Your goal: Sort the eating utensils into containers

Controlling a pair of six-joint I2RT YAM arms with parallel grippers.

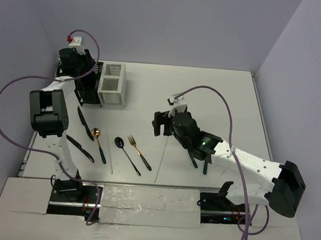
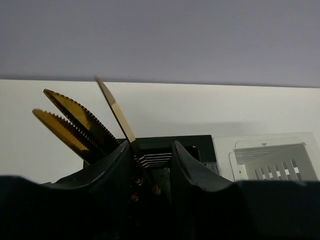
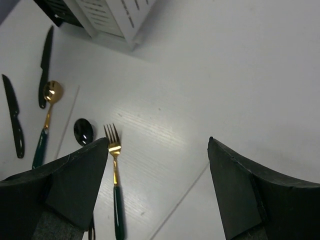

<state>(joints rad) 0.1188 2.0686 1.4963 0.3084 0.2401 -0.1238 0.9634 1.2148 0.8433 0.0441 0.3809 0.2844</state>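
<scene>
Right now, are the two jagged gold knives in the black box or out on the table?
In the box. The gold knives lean blades-up out of the top of the black box; their handles are hidden low down.

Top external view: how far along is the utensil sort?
Done: three gold knife blades stand in the black slatted caddy. In hand: nothing; the left end effector is open over that caddy, the right end effector open above the table. Left: two black knives, two spoons, a green-handled gold fork, thin white sticks.

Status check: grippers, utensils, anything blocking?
Left gripper open over black slatted caddy, three gold knives sticking up. Right gripper open, empty, near gold green-handled fork. Nothing blocking seen.
</scene>
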